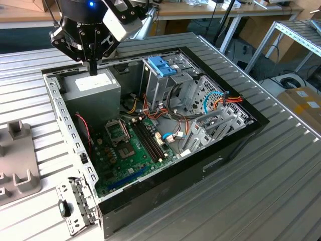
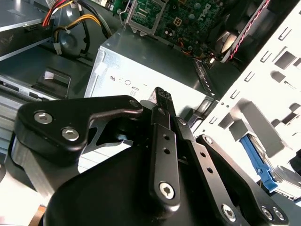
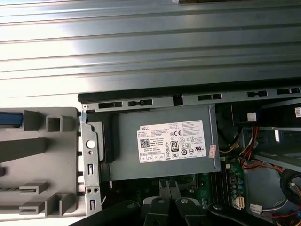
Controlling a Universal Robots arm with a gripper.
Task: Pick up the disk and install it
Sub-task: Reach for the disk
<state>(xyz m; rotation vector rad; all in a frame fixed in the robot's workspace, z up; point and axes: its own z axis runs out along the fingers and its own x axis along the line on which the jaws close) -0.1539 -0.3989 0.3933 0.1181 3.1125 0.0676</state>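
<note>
My gripper (image 1: 93, 69) hangs over the open computer case, just above the grey power-supply box (image 1: 93, 88). Its two black fingers are pressed together with nothing between them, as both wrist views show (image 2: 162, 94) (image 3: 169, 186). The disk (image 2: 260, 165) lies outside the case, beyond the perforated side wall. In the second wrist view I see part of its silver body and blue frame past that wall's edge. A blue strip (image 3: 9, 120), apparently the disk's frame, rests on the grey fixture (image 3: 42, 160) in the first wrist view. The gripper is well apart from the disk.
The case holds a green motherboard (image 1: 130, 150), loose coloured cables (image 1: 225, 100) and a metal drive cage with a blue handle (image 1: 161, 65). The grey fixture (image 1: 17, 160) stands at the exterior view's left on the ribbed metal table (image 1: 251, 201). A detached bracket (image 1: 75, 206) lies by the case's near corner.
</note>
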